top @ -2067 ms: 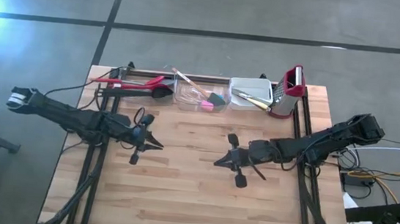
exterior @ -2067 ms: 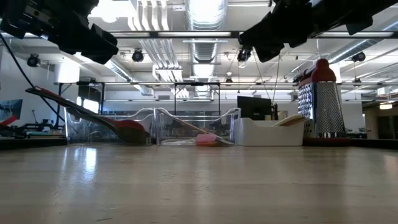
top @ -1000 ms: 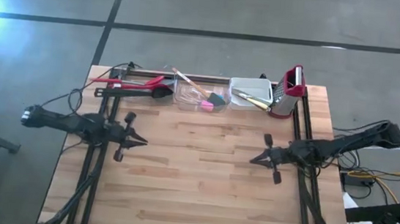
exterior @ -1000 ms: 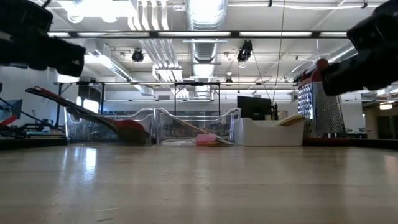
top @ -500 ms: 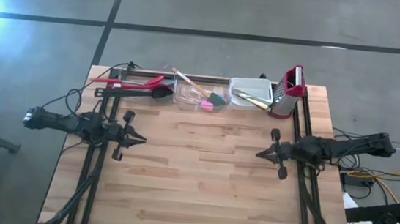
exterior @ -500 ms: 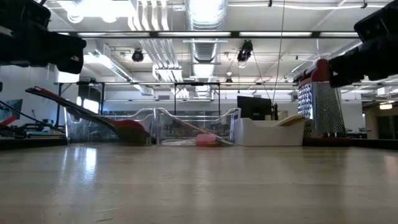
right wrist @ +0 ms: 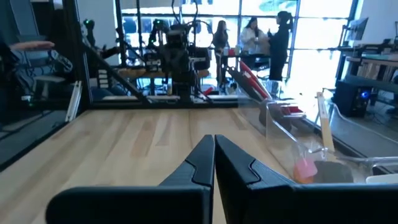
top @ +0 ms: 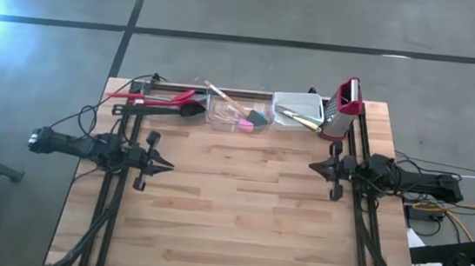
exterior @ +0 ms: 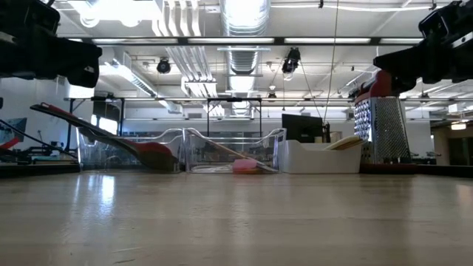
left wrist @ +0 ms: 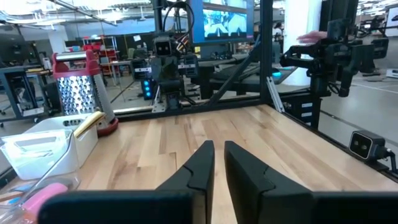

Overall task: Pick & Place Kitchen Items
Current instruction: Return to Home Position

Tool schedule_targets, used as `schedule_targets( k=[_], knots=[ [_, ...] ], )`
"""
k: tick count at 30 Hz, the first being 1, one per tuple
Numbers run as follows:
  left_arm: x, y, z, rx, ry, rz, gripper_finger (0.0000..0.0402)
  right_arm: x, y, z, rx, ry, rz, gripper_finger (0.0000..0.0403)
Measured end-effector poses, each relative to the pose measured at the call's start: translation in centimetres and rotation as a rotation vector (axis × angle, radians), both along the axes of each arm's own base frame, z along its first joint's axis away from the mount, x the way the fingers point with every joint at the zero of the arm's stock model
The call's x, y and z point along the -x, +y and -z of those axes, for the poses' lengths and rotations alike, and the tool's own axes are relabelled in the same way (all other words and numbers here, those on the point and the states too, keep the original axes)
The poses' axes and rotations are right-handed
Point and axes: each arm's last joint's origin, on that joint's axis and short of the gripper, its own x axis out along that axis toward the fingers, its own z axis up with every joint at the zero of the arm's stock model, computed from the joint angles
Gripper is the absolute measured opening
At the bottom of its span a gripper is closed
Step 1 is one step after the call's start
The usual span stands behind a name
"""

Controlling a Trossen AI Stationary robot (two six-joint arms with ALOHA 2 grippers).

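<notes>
Both arms are held well above the bare middle of the table point(top: 229, 220), one at each side edge and pointing inward. I judge that they are parking, since nothing is lying loose on the wood. The left gripper point(top: 164, 167) is carrying nothing, its fingers all but together with only a slit between. The right gripper point(top: 314, 167) is likewise empty, its fingers pressed together.

The utensils are all sitting in the row along the far edge, out of the arms' way. Red tongs point(top: 149, 97) and a black spoon point(top: 192, 109) are sticking out of the left bin point(exterior: 103, 148). The pink spatula point(top: 244, 126) is lying in the middle bin point(top: 215, 113), the knives point(top: 300, 117) in the white bin point(top: 286, 98), and the grater point(top: 345, 100) is standing just beside it. Sorting looks finished.

The table is pale butcher-block, catching the overhead lights — beyond it a large open workshop is showing, with ceiling ducts, a monitor point(left wrist: 227, 18) and people point(right wrist: 252, 37) standing by bright windows.
</notes>
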Motion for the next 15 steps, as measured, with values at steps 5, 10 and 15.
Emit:
schedule_targets(
  k=[5,10,15],
  knots=[
    [0.00,0.00,0.00,0.000,0.000,0.000,0.0040,0.00,0.00,0.03,0.000,0.003,-0.001,0.0008],
    [0.00,0.00,0.00,0.000,0.000,0.000,0.0044,-0.03,0.00,0.06,0.000,0.007,-0.001,0.0008],
    [0.00,0.00,0.01,0.000,0.000,0.000,0.0041,-0.05,0.01,0.11,0.000,0.013,-0.001,0.0008]
  ],
)
